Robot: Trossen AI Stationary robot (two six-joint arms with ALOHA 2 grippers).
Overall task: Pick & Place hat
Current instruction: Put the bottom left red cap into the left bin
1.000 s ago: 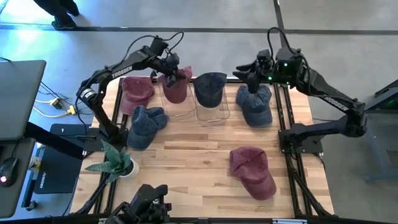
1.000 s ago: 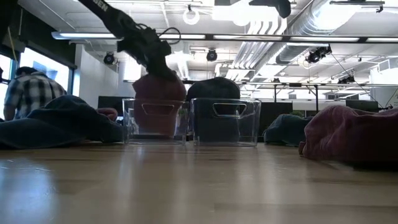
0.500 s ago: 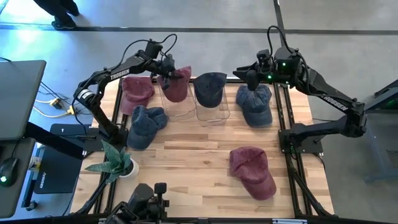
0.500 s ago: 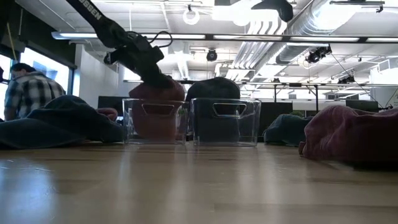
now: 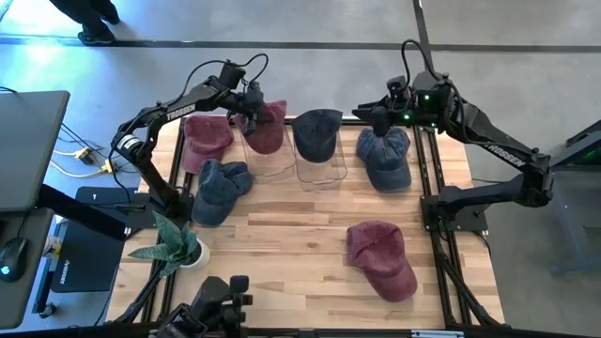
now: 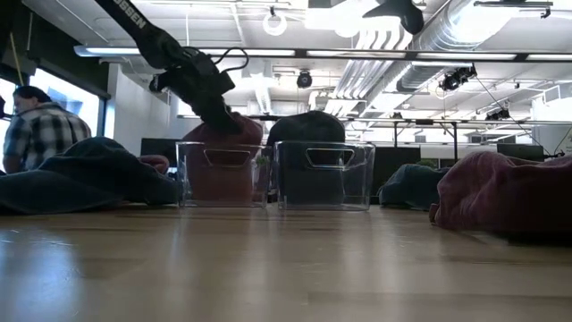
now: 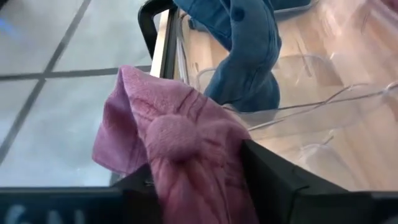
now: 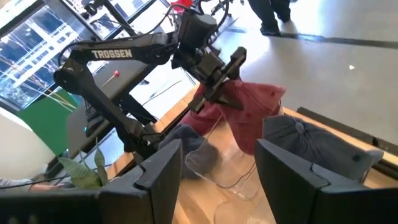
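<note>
whether the left gripper actually grips the maroon hat cannot be told. the hat's lower part is blurred behind the clear bin in the low view. the right gripper's fingertips are cut off.

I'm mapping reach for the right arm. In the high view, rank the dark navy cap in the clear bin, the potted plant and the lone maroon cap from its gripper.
From the right gripper:
1. Dark navy cap in the clear bin, centre back.
2. Lone maroon cap, front right.
3. Potted plant, front left.

A crumpled maroon hat sits partly inside the left clear bin, upper centre of the frame.
</note>
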